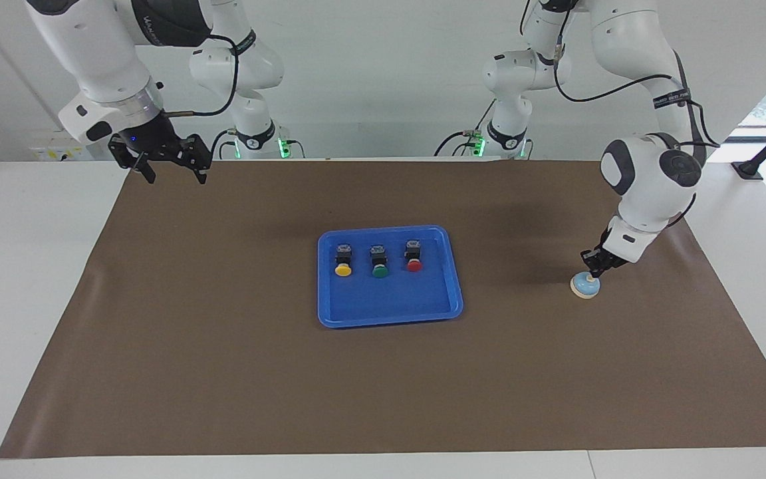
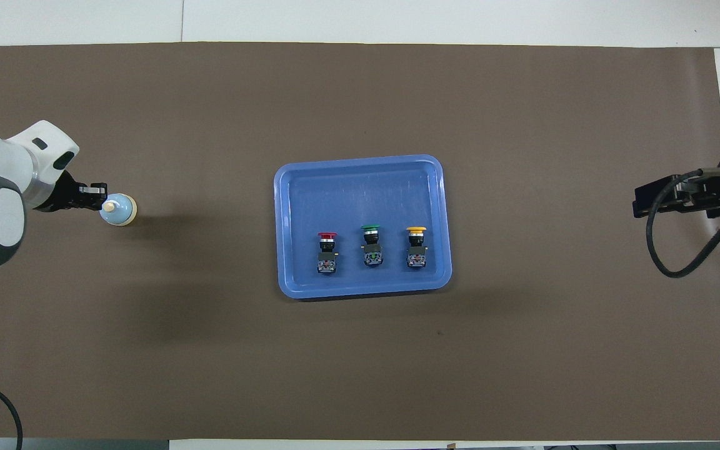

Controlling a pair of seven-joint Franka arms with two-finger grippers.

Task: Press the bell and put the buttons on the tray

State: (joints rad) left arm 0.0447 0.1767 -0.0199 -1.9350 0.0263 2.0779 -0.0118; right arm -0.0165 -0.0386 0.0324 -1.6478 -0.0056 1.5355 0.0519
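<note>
Buttons: you see all three, yellow [image 1: 342, 270], green [image 1: 380, 271] and red [image 1: 414, 265], lying in a row in the tray [image 1: 389, 311]; that part looks done.
Bell: the bell [image 1: 584, 285] sits on the worktop toward the left arm's end, well apart from the tray.
Left pincer: the left pincer [image 1: 594, 269], tips together and empty, hangs just beside the bell's knob; drawing back is your step in hand.
Right pincer: the right pincer [image 1: 169, 171] waits wide open and empty over the mat's edge at its own end.
</note>
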